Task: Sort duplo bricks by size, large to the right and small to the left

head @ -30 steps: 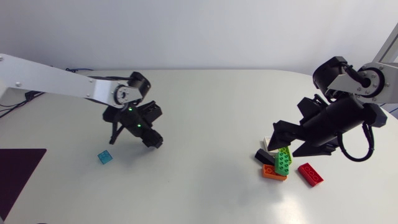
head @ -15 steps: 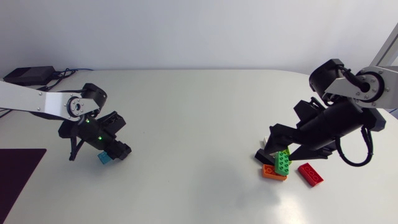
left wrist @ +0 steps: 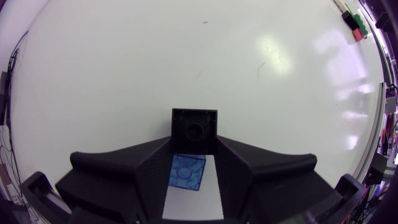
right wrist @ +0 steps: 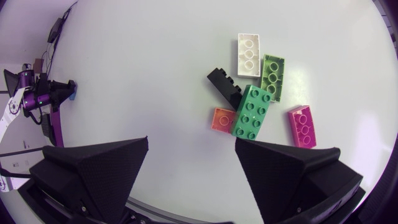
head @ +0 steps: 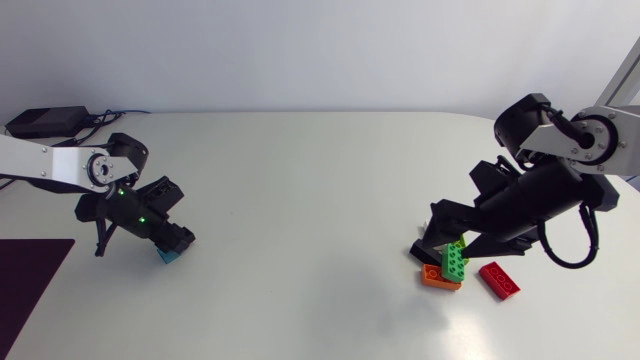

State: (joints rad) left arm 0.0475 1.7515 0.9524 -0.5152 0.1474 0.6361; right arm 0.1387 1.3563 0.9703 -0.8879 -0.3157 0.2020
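**Head view.** The left end effector (head: 176, 240) hung low at about 8 o'clock on the counter (head: 300, 200). Its tip was just above a small blue brick (head: 170, 257). That fits the task, since this is the side where small pieces belong. At about 4 o'clock the right end effector (head: 448, 238) stood over the pile of large bricks. A green brick (head: 457, 262) lay across an orange brick (head: 436, 279), and a red brick (head: 499, 280) sat apart at 4 o'clock from the green one. A long black brick (head: 424, 249) showed at 10 o'clock from the orange one.

**Left wrist view.** The fingers stood close together and clamped what I take to be a small black brick (left wrist: 194, 130) at their tips, with its hollow underside toward the camera. The blue brick lay on the counter beneath the gap between the fingers. The black one was probably held there so it could be set down beside the blue one.

**Right wrist view.** The fingers were spread wide and touched nothing. Ahead of them lay the large bricks. A white brick (right wrist: 250, 53) and a pale green brick (right wrist: 272, 76) lay side by side at the far end, and the rest were nearer. The wide opening suggests the large bricks had been set down there and let go.
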